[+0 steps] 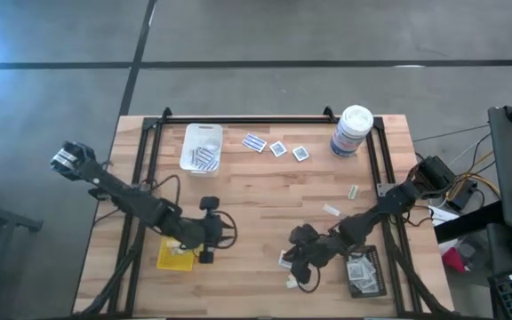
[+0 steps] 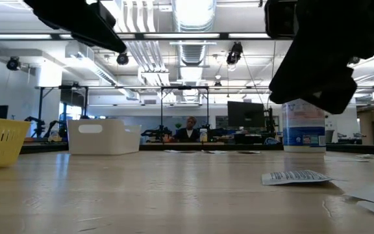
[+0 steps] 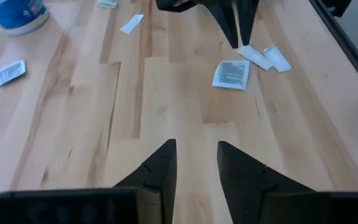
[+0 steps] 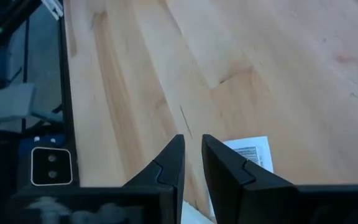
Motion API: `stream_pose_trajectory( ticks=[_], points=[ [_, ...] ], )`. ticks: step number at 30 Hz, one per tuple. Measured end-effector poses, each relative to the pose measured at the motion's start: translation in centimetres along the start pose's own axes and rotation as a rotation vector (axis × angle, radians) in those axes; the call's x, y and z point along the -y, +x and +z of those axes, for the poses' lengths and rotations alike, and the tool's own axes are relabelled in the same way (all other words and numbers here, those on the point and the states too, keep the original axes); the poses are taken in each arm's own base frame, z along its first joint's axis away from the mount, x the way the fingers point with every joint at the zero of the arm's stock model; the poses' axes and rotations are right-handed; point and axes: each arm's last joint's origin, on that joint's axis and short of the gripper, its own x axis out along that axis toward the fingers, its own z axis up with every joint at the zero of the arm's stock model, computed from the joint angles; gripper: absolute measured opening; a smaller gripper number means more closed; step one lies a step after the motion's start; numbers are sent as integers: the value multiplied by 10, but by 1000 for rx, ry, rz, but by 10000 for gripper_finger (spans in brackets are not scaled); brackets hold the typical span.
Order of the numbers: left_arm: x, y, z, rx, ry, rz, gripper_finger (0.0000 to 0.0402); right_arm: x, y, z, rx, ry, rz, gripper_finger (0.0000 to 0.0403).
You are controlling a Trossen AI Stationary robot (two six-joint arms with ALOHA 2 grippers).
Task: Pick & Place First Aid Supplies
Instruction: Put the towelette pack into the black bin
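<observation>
First aid packets lie scattered flat on the wooden table. Three lie near the far edge [image 1: 278, 148], and some are in the white tray [image 1: 201, 147] and the black tray [image 1: 363, 271]. A white packet with a grey centre [image 3: 232, 73] lies flat beside two pale strips [image 3: 267, 57]. My right gripper [image 1: 296, 253] hangs just over that packet [image 4: 250, 152], slightly open, with nothing between its fingers. My left gripper [image 1: 220, 233] is open and empty by the yellow tray [image 1: 176, 256], facing the right gripper [image 3: 238, 28].
A tall white canister with a blue label [image 1: 352, 132] stands at the far right. Two small strips [image 1: 331, 210] lie between it and the right arm. Black rails run along the table's sides. Bare wood lies between the grippers [image 3: 166, 93]. A person [image 2: 190, 129] sits in the room beyond.
</observation>
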Motion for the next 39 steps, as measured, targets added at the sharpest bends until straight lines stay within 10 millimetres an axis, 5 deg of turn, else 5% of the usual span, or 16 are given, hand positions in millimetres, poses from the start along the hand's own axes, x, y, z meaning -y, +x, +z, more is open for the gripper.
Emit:
stream_pose_trajectory(
  ticks=[8, 15, 21, 28, 39],
  points=[
    [-5, 22, 4, 42, -24, 30, 109, -15, -6, -7, 109, -9, -23, 53],
    [-22, 28, 9, 64, -47, 80, 108, -53, -18, 16, 149, -174, 33, 53],
    [-34, 30, 18, 131, -46, 88, 108, -71, -37, 35, 63, -287, -114, 53],
    [-39, 31, 21, 142, -12, 16, 108, -70, -49, 42, -6, -274, -245, 54],
    [-35, 33, 19, 121, -24, -97, 108, -56, -30, 27, -60, -308, -312, 54]
  ],
)
